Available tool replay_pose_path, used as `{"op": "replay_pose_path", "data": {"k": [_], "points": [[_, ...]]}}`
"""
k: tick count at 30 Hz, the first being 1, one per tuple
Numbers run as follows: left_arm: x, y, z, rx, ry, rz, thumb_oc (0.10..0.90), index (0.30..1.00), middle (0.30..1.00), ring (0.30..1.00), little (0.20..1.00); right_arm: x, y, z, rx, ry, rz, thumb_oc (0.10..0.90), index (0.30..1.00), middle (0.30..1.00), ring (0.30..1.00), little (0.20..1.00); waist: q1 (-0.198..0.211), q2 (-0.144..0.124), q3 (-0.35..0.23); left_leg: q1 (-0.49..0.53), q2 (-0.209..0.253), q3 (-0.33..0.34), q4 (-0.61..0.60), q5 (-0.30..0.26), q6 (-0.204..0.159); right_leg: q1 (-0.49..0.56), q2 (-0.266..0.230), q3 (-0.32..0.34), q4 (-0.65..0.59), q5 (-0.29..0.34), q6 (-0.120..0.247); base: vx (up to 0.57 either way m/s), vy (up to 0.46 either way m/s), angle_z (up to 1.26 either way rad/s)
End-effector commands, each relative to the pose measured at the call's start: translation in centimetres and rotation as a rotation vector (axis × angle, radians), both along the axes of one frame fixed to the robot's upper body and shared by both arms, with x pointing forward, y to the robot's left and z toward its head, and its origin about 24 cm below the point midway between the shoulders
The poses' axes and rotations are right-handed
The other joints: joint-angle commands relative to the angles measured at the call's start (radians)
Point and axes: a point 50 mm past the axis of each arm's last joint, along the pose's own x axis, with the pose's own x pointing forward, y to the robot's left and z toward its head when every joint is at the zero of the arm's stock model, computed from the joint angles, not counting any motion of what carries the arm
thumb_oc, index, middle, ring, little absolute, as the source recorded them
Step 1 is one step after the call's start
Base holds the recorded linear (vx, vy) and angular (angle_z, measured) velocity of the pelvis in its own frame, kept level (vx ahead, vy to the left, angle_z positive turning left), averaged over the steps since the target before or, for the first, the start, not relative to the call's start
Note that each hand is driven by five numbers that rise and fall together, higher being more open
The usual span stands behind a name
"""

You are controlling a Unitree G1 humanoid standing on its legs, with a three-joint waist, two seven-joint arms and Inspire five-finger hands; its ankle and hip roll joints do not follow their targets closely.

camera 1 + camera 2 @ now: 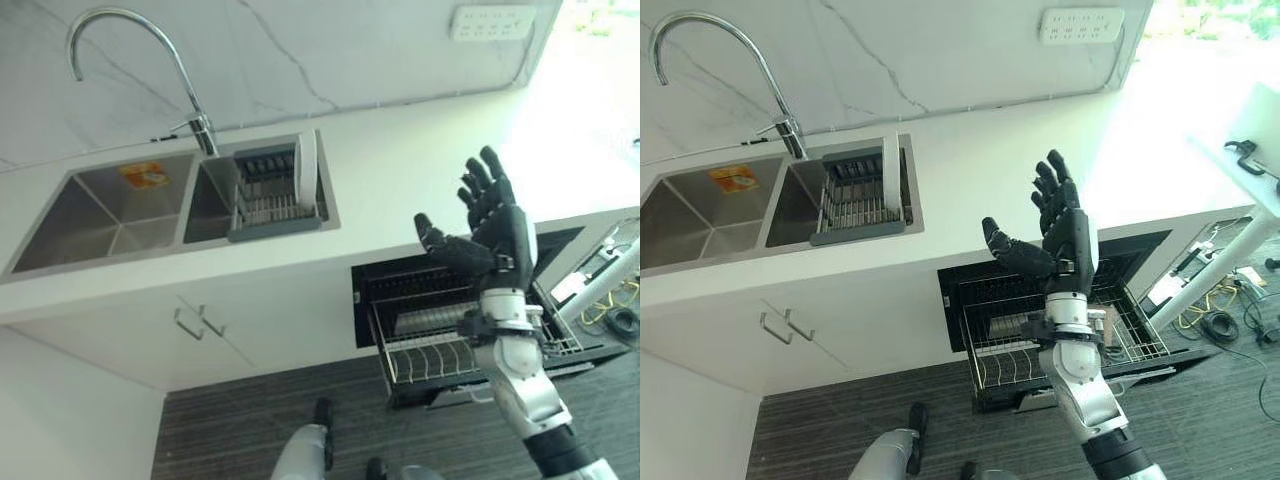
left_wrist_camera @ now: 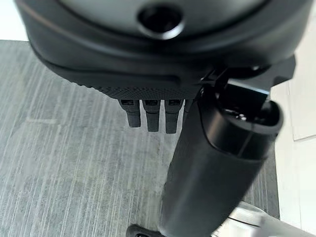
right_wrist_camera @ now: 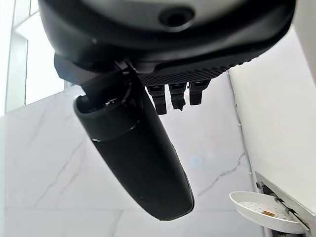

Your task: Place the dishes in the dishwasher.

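fingers (image 1: 487, 185) of right hand (image 1: 500, 235) spread, empty | plate (image 1: 306, 172) edge-on in sink rack (image 1: 270, 195)

This is a kitchen. A white counter (image 1: 420, 170) carries a double steel sink (image 1: 120, 215) with a curved tap (image 1: 130, 45), the wall (image 1: 330, 50) is marble, and below stands an open dishwasher (image 1: 440, 330) with wire racks.

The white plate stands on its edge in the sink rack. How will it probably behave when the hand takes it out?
The white plate looks rigid and glossy, so probably slippery and breakable. Standing on edge in the rack, it may tip or roll once lifted free. The open right hand holds nothing.
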Motion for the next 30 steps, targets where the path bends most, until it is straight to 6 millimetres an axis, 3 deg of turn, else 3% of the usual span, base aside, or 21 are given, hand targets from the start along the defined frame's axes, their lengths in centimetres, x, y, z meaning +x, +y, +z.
{"op": "replay_pose_path", "data": {"k": [1,11,20,30], "points": [[-0.6,1.1,0.2,0.062,0.046,-0.039,0.800,0.900,0.900,0.900,0.900,-0.7,0.7,5.7,0.063,-0.280,0.070,0.800,0.900,0.900,0.900,0.900,0.016,-0.029,-0.054,0.013,-0.041,-0.031,0.056,-0.087,0.016,0.003,-0.123,-0.015,-0.007,0.001,0.148,0.06,0.110,-0.15],[-1.2,1.7,0.2,0.079,0.095,-0.092,0.800,0.900,0.900,0.900,0.900,-0.1,1.7,6.5,0.029,-0.262,0.088,0.800,0.900,0.900,0.900,0.900,0.037,-0.050,-0.091,0.064,-0.103,-0.075,0.056,-0.152,0.056,-0.054,-0.175,-0.050,-0.007,0.041,0.181,0.03,0.070,0.04],[-1.6,1.9,0.2,0.065,0.109,-0.132,0.800,0.900,0.900,0.900,0.900,0.4,1.5,6.5,0.088,-0.238,0.059,0.800,0.900,0.900,0.900,0.900,0.051,-0.060,-0.088,0.071,-0.111,-0.068,0.056,-0.176,0.077,-0.065,-0.208,-0.067,-0.007,0.060,0.205,0.04,0.047,0.05],[-1.6,2.8,0.4,0.061,0.102,-0.177,0.800,0.900,0.900,0.900,0.900,2.3,1.0,7.4,0.142,-0.228,-0.041,0.800,0.900,0.900,0.900,0.900,0.085,-0.065,-0.076,0.075,-0.119,-0.070,0.056,-0.190,0.095,-0.075,-0.242,-0.096,-0.007,0.084,0.229,0.05,0.005,0.05]]}}
